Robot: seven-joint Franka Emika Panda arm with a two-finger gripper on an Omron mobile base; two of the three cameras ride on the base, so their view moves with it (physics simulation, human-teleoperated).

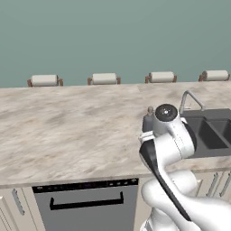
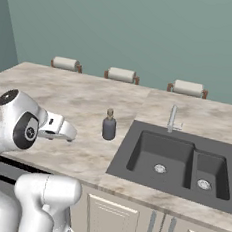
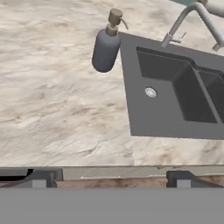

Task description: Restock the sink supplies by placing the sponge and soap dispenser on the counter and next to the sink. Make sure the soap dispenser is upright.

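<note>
Counter, unlabeled soap dispenser upright

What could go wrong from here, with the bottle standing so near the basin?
1. The soap dispenser stands upright on the counter, close to the rim of the sink. A careless sweep of the arm could tip it or push it into the basin.
2. The tool looks open and empty, and no sponge is seen on the counter, so that half of the task may be left undone.
</note>
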